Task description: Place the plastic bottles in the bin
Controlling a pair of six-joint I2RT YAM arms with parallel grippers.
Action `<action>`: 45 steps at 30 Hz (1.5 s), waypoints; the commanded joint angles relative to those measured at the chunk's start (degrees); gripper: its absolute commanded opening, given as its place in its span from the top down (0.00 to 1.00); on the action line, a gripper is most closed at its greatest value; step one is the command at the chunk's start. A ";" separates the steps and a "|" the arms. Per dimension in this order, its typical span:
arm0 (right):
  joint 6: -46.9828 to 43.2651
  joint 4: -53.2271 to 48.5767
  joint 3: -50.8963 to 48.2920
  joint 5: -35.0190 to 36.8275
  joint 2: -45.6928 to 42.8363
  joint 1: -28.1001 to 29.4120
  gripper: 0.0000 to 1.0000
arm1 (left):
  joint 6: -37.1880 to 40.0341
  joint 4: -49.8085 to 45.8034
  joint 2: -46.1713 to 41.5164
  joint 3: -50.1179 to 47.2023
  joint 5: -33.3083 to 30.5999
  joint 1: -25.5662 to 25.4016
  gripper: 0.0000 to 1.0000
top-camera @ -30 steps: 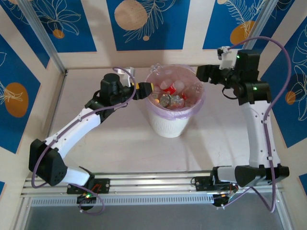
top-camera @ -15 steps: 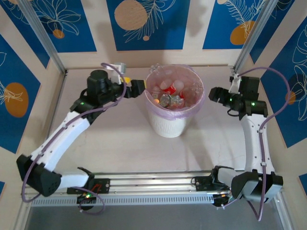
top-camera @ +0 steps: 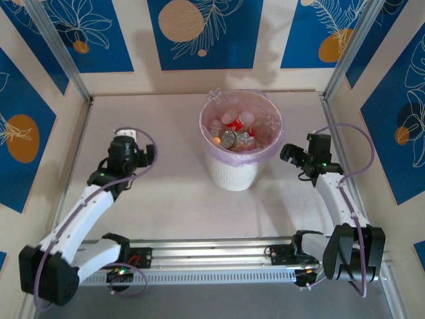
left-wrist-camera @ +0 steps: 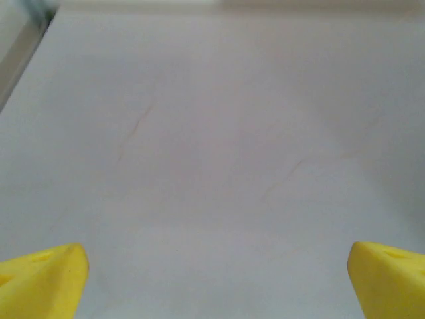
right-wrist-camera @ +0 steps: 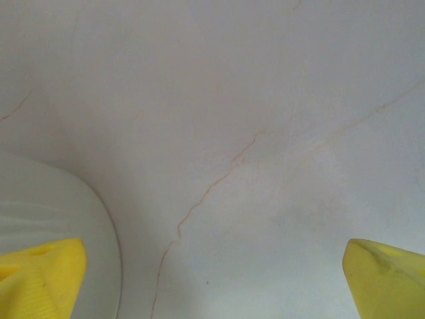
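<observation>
Both arms have pulled back from the bin since a second ago. The left claw, which was at the bin's left rim, now sits well to the left of the bin and well above the table. The right claw, which was up by the bin's right rim, has dropped to just beside the bin's right flank. The bin itself has not shifted. It stands upright toward the far side of the table, and its pink bag is folded over the rim. The bottles lie piled inside it, clear bodies with red caps and red labels showing, and I cannot count them from above. On the left wrist camera I see the two yellow fingertips spread wide at the lower corners, with bare table between them, so that claw is released and carries nothing. The right wrist camera gives me the same picture: yellow tips far apart, nothing between them, cracked pale tabletop below. A white curved wall sits just beside the left tip there, and it looks like the bin's side. From above, the right claw points at the bin without touching it.
</observation>
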 commanded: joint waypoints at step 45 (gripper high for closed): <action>-11.90 67.71 -19.17 3.22 22.34 5.94 0.01 | 14.82 70.61 30.61 -21.08 7.57 11.04 0.00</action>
